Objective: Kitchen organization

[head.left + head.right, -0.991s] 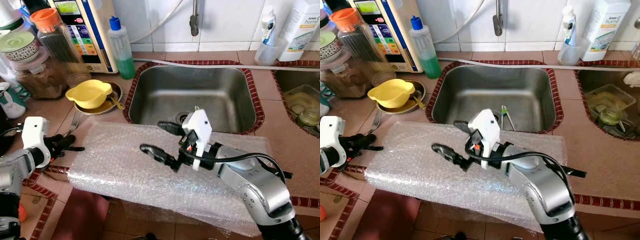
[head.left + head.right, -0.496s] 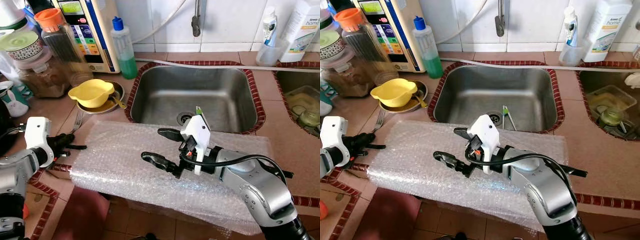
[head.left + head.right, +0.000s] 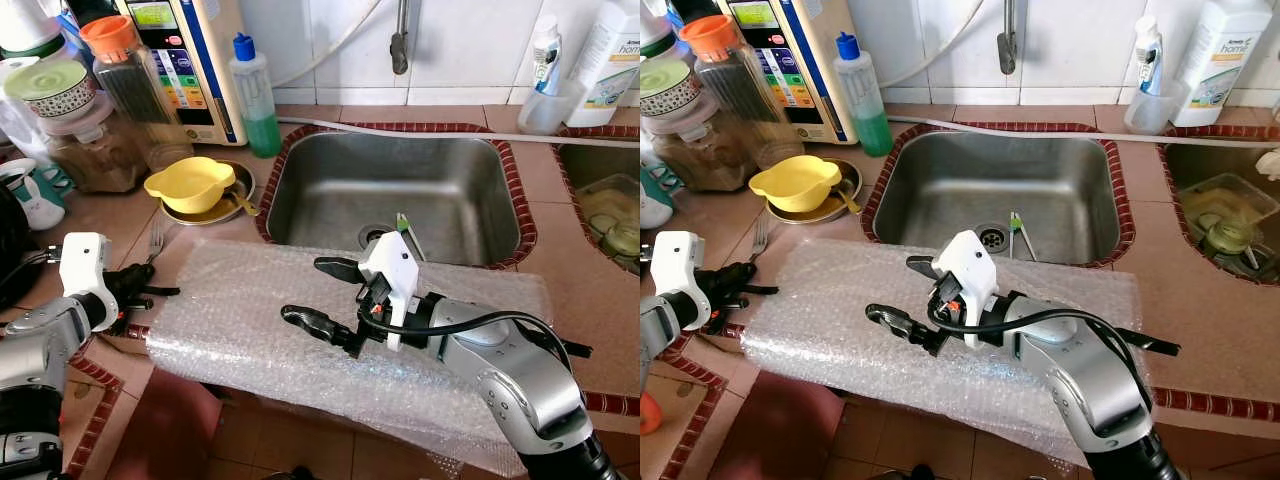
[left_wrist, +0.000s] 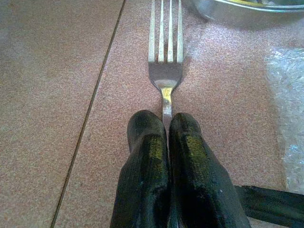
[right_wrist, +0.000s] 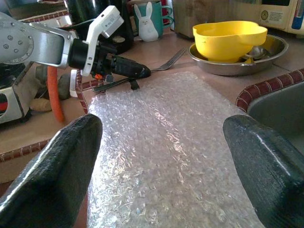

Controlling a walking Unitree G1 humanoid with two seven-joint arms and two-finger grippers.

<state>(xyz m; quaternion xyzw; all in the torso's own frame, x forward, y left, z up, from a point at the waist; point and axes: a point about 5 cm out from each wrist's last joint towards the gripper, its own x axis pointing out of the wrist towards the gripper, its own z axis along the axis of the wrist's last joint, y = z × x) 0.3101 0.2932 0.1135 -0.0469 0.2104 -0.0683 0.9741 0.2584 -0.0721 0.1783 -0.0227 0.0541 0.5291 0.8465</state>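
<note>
Fork [image 4: 166,71] handle pinched between the closed fingers [image 4: 147,156] of my left gripper [image 3: 150,290]; the tines lie flat on the tiled counter [image 3: 95,215], pointing away from me toward the metal dish [image 3: 205,208]. This gripper sits at the near left corner of the counter, just beside the left edge of the bubble wrap sheet [image 3: 250,310].

My right gripper [image 3: 318,293] hangs above the middle of the bubble wrap, its two black fingers spread wide with nothing between them. The sheet lies across the near edge of the counter in front of the sink [image 3: 400,190] and overhangs the front.

Beyond the fork, a yellow bowl [image 3: 190,183] rests in the metal dish, with a spoon handle [image 3: 238,203] showing at the right side of the dish. In the steel sink, near the drain, lies a small green-tipped utensil [image 3: 1016,232] whose kind I cannot make out. At far left stand a jar with an orange lid [image 3: 125,65], a lidded container [image 3: 70,130] and a white appliance with a control panel [image 3: 185,60]. A bottle of green liquid with a blue cap [image 3: 255,95] stands at the far left corner of the sink. A white bottle [image 3: 615,50] stands at far right.
</note>
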